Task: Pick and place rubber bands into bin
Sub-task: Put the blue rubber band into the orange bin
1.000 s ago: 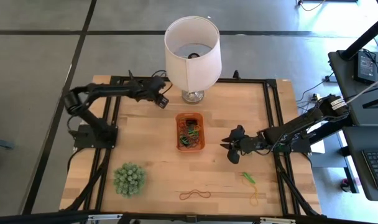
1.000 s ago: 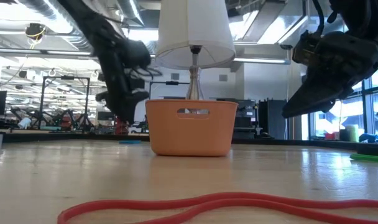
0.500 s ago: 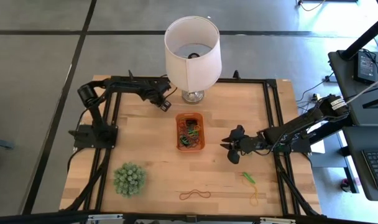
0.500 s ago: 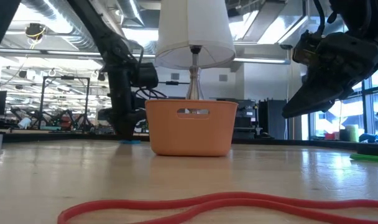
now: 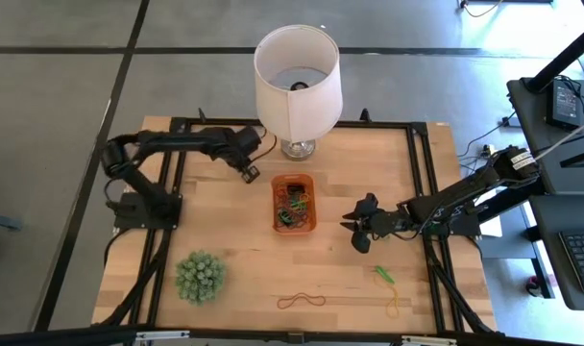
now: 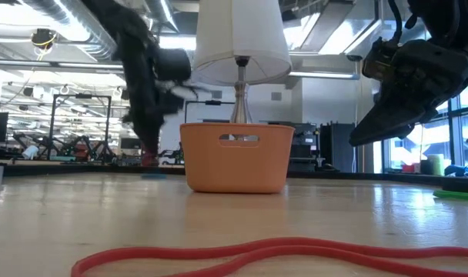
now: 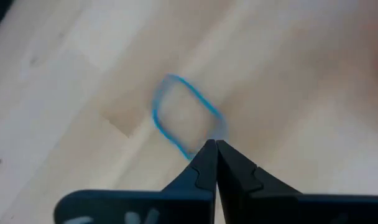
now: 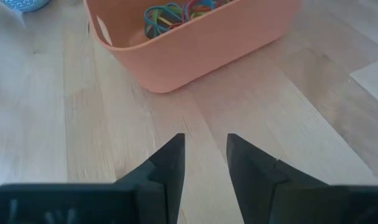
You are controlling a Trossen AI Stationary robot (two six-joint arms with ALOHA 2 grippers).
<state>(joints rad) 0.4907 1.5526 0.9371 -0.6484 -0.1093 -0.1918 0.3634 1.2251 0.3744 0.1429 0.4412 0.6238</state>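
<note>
The orange bin point(image 5: 293, 203) sits mid-table with several coloured rubber bands inside. My left gripper point(image 5: 251, 173) stands just off the bin's far left corner, pointing steeply down, shut on nothing above a blue rubber band point(image 7: 176, 115). My right gripper point(image 5: 354, 231) waits open to the right of the bin, with nothing between its fingers point(image 8: 204, 155). A red-brown band point(image 5: 302, 301), a green band point(image 5: 383, 275) and a yellow band point(image 5: 393, 306) lie flat on the table near its front edge. My left gripper has nothing between its two shut fingers, coming from above and pointing steeply down. The blue loop lies open on the wood beyond the fingertips. The view is blurred.
A white lamp point(image 5: 297, 82) stands at the far edge behind the bin, close to my left arm. A spiky green ball plant point(image 5: 200, 277) sits near the front left. Bare wood lies between the bin and the front bands.
My left gripper has moved from beside the lamp toward the table's near edge and the bin's far left corner. It dipped to the table, narrowed from spread fingers to shut, tipped further downward and came slightly up again.
</note>
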